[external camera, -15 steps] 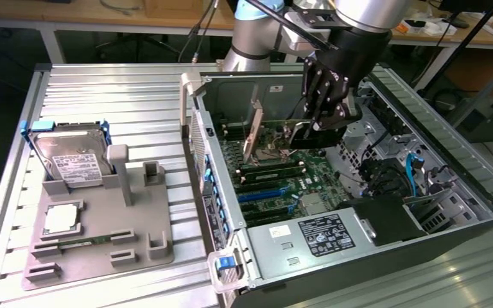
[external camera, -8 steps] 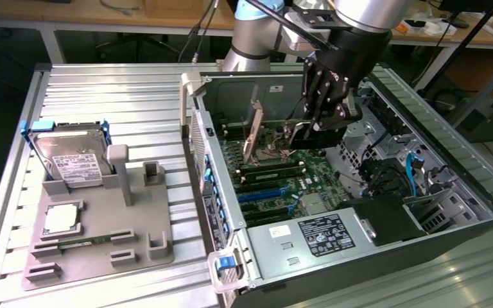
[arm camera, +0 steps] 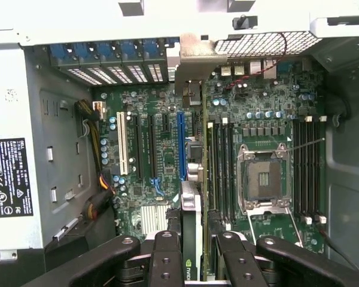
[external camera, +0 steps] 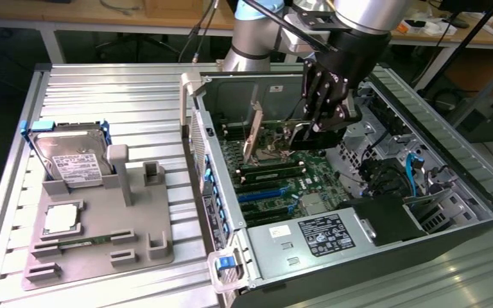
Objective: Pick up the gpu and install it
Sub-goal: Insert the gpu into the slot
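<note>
- While the install step is under way, the jaws stand clamped on the gpu (arm camera: 191,206), held edge-on inside the open computer case (external camera: 452,167).
- It hangs above the motherboard (arm camera: 161,149), seemingly unseated; the blue slot (external camera: 259,192) lies at its seven o'clock in the exterior view.
- Seating, I judge, calls for squaring its edge over a slot.

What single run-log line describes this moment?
end effector: shut on gpu | gpu: held edge-on over motherboard, inside open case
</note>
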Available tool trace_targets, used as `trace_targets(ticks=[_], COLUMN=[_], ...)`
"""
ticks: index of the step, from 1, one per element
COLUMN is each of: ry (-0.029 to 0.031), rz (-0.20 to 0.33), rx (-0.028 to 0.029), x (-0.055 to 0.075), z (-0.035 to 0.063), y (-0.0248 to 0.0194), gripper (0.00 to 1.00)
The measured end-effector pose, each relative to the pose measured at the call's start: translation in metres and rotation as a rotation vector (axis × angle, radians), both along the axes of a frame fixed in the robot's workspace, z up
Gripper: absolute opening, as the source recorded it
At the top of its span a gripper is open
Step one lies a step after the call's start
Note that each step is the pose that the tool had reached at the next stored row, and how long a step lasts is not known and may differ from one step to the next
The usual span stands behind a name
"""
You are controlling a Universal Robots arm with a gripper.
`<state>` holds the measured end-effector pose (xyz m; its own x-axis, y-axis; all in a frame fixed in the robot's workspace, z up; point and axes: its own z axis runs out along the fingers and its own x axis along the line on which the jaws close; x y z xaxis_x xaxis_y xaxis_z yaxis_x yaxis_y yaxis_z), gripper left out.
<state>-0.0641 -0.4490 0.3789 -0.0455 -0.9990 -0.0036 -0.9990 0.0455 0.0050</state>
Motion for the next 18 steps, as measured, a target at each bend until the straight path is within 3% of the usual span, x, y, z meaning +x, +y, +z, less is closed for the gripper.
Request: trace_targets(ticks=[18], ry=[0.0000], rz=[0.000], rx=[0.0001], x=[0.000], z=[-0.0130], y=[-0.0030], gripper=[0.27])
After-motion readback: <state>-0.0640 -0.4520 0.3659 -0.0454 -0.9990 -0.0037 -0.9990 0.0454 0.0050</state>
